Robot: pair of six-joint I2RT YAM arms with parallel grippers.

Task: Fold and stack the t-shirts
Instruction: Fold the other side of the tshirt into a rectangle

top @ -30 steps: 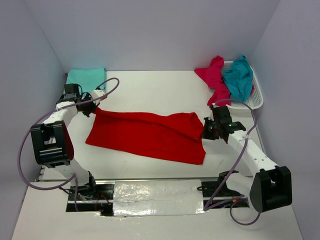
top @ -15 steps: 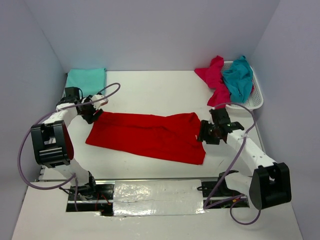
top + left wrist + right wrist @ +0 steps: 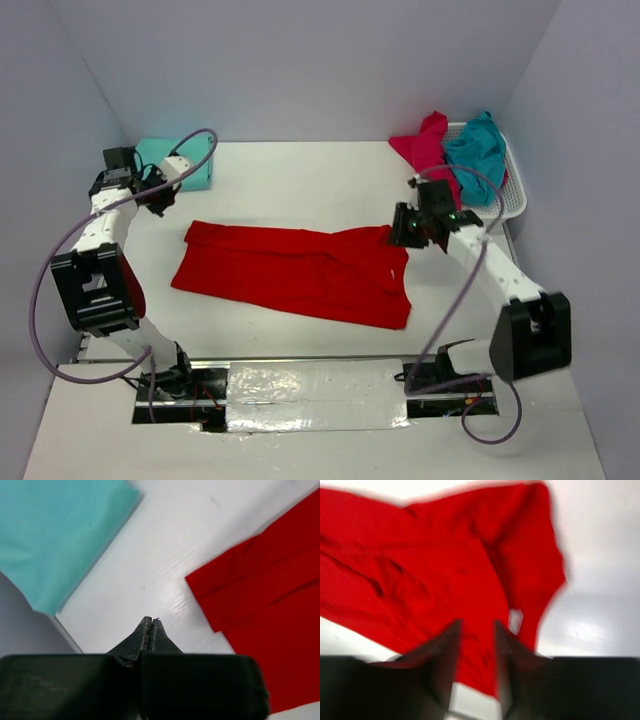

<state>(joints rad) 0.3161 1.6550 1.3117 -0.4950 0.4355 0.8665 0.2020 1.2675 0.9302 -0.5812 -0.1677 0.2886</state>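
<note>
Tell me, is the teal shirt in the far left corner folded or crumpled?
Folded. The teal t-shirt lies as a flat, straight-edged rectangle, its corner crisp in the left wrist view.

A: Red t-shirt [image 3: 295, 272]?
B: Spread flat as a long creased band, layers doubled at its left end; well left of the white mesh basket [image 3: 514, 200], nearer the viewer.
A: Others?
B: Folded teal t-shirt [image 3: 175, 158]: flat, far left of the basket. Magenta t-shirt [image 3: 428, 150]: crumpled, draped over the basket's left rim. Second teal t-shirt [image 3: 478, 152]: crumpled, inside the basket.

White basket [image 3: 513, 200] far right; perhaps foil strip [image 3: 315, 392] near edge.
</note>
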